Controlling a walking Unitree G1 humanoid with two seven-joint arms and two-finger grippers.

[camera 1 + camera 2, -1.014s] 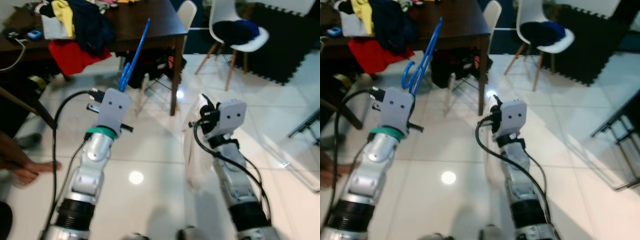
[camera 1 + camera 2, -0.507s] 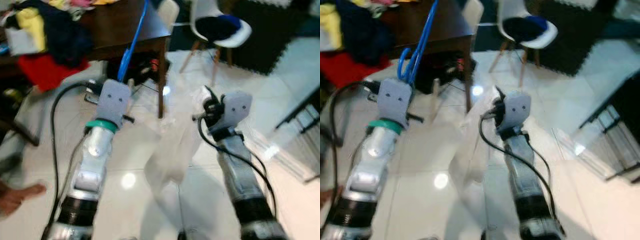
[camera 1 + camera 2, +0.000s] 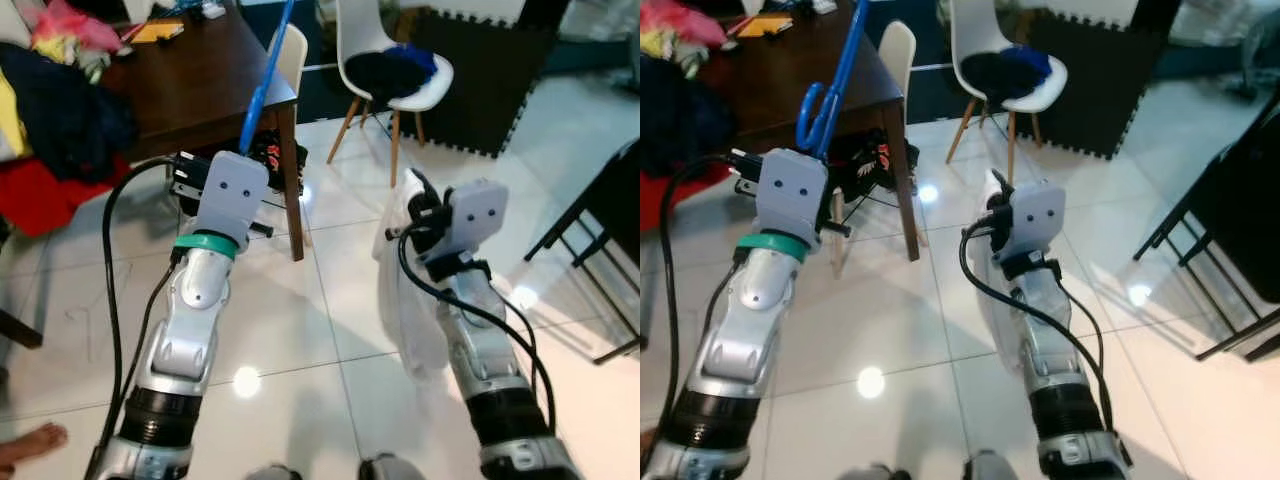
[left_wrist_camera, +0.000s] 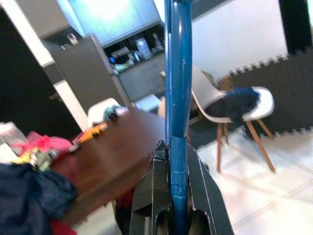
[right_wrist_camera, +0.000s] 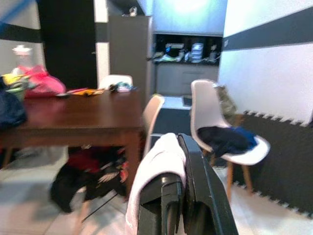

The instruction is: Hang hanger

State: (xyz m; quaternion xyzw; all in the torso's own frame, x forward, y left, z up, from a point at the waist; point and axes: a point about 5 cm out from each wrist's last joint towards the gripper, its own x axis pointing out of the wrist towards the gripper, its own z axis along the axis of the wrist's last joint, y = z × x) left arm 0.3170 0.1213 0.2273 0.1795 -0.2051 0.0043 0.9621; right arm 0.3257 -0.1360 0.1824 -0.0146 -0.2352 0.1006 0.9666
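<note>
A blue plastic hanger [image 3: 262, 82] stands upright in my left gripper [image 4: 176, 166], whose black fingers are shut on its stem. The hanger's hook [image 3: 812, 112] curls just above the wrist housing. My right gripper [image 5: 178, 161] is shut on a white garment [image 3: 408, 290], which drapes down beside the right forearm toward the floor. Both arms are raised in front of me over white floor tiles.
A dark wooden table [image 3: 205, 85] piled with clothes [image 3: 55, 105] stands ahead on the left. White chairs [image 3: 395, 70] stand ahead, one holding dark clothing. A black metal rack [image 3: 595, 215] is at the right. A person's foot [image 3: 25, 448] shows at lower left.
The camera has swung to the right, so the table has shifted left. Both grippers keep their hold. The white garment now hangs close along the right arm instead of billowing out to the left.
</note>
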